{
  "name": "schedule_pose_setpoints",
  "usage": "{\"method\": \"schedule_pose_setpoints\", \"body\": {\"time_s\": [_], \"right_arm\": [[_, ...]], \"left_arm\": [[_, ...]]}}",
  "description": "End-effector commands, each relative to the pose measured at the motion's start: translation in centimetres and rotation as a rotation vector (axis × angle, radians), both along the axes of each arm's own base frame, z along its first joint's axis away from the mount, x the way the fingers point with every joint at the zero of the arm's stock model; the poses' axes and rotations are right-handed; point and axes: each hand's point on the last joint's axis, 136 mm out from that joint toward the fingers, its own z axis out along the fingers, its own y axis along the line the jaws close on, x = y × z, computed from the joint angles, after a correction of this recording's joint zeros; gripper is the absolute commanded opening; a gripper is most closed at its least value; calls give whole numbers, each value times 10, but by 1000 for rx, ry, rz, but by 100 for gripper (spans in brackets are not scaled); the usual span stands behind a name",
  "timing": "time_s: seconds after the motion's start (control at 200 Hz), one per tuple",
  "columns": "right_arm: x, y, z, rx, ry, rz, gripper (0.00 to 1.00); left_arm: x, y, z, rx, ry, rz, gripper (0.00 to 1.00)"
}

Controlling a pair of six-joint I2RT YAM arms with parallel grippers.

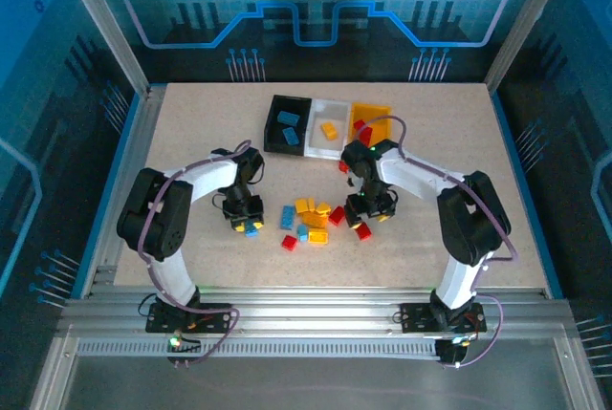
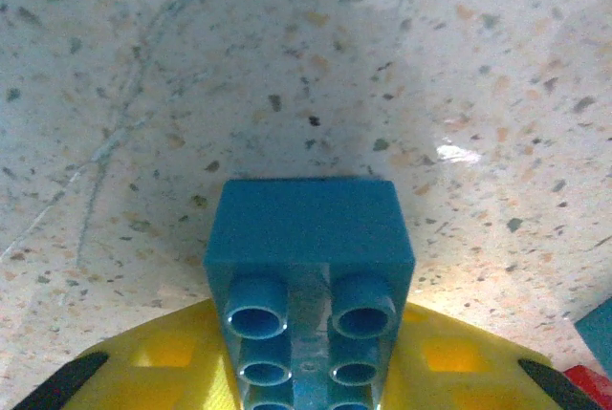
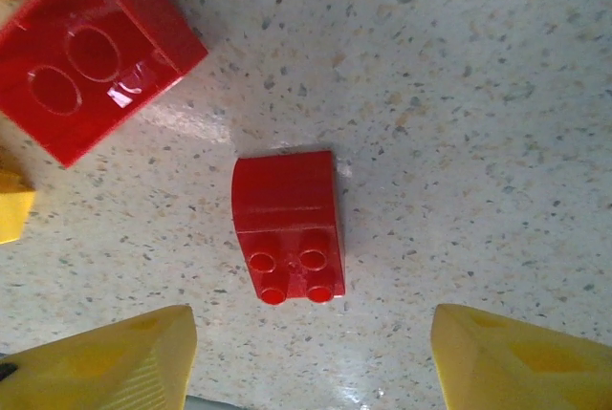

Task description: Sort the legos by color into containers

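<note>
In the left wrist view, our left claw (image 2: 311,377) is closed narrowly on a blue brick (image 2: 308,238). Its yellow fingers (image 2: 163,367) press against the brick's sides at the bottom centre of the frame, studs toward the camera. We cannot tell whether the brick is lifted off the speckled tabletop (image 2: 287,47).

In the right wrist view, our right claw (image 3: 308,334) stands wide, holding nothing, with a small red brick (image 3: 287,228) lying on the tabletop between its fingers and touching neither. A larger red brick (image 3: 91,56) lies upside down at upper left.

From above, the left claw (image 1: 249,224) sits left of centre and the right claw (image 1: 368,217) right of centre, with a loose pile of bricks (image 1: 311,219) between them. At upper centre stand the black bin (image 1: 273,133) with blue bricks, the white bin (image 1: 339,109) with an orange one, and the orange bin (image 1: 378,109) with red ones.
</note>
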Motion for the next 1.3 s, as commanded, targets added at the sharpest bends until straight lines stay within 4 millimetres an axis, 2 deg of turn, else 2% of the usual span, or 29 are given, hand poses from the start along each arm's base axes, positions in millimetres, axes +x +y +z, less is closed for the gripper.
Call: {"method": "schedule_pose_setpoints", "body": {"time_s": [0.0,0.28,0.445,0.655,0.835,1.131,1.296], "right_arm": [[-6,3,-15,-27,22,53,67],[-5,8,-42,-33,56,47,63],[-6,7,-53,-40,68,38,60],[-7,5,-60,-51,76,28,51],[-8,2,-55,-62,64,18,38],[-16,13,-28,-36,53,-6,36],[-20,19,-14,-20,47,-13,36]], "left_arm": [[25,-13,28,-81,-109,-23,29],[59,-10,91,-133,-230,-15,28],[85,-13,126,-165,-315,-5,28],[129,-19,152,-204,-391,33,29],[176,-36,155,-266,-461,90,29],[257,-59,127,-355,-545,210,29],[290,-66,119,-365,-578,218,32]]}}
